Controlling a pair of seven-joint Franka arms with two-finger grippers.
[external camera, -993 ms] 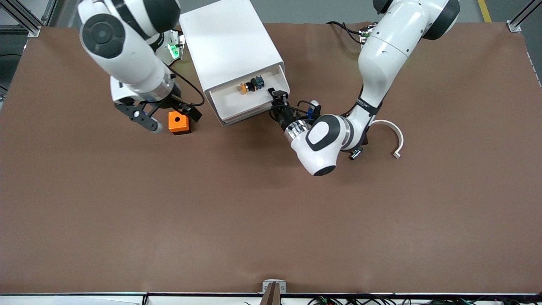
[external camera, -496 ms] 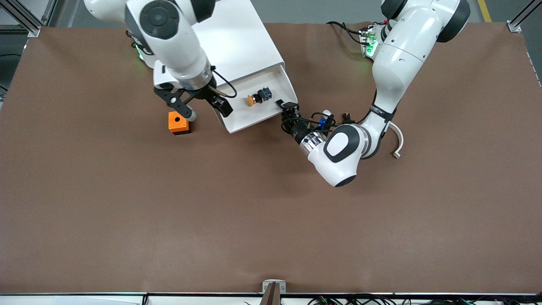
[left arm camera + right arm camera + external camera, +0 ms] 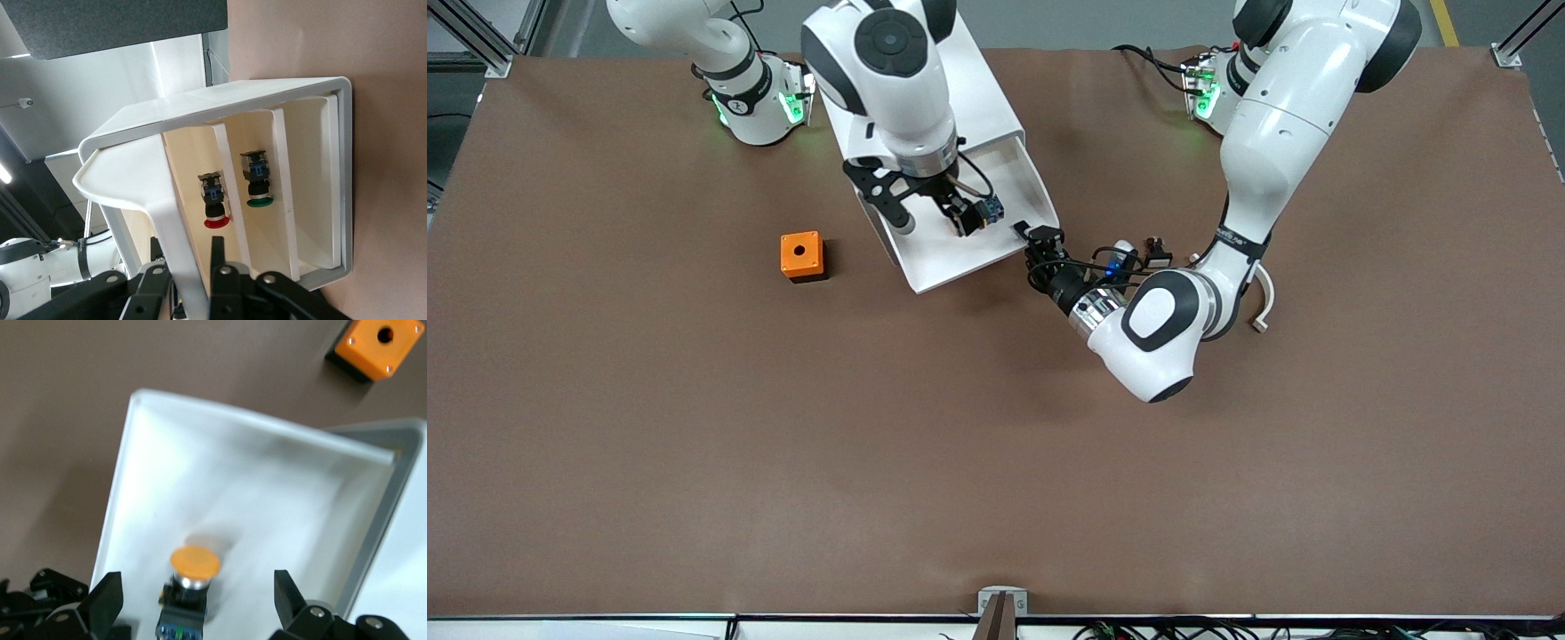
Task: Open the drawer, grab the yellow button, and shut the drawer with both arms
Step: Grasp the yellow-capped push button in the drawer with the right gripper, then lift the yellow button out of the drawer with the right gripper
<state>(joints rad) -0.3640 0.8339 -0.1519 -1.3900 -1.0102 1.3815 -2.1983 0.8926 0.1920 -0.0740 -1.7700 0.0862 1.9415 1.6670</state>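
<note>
the drawer (image 3: 960,253) stands pulled out of the white cabinet (image 3: 925,84), and the button (image 3: 192,570) lies on its floor, orange cap toward the right arm's end of the table, black body and blue end toward the left arm's end. the right gripper (image 3: 932,213) hangs over the drawer right above the button, its fingers spread wide to either side of it and holding nothing. from the front camera, this gripper hides most of the button. the left gripper (image 3: 1042,242) sits at the drawer's front corner toward the left arm's end of the table, fingers nearly closed on the drawer's front wall (image 3: 175,247). below the drawer, the left wrist view shows two more compartments with a red-capped part (image 3: 215,200) and a green-capped part (image 3: 257,179). an orange cube (image 3: 801,256) with a round hole rests on the table near the drawer, toward the right arm's end. a curved white piece (image 3: 1263,298) lies by the left arm's elbow.
</note>
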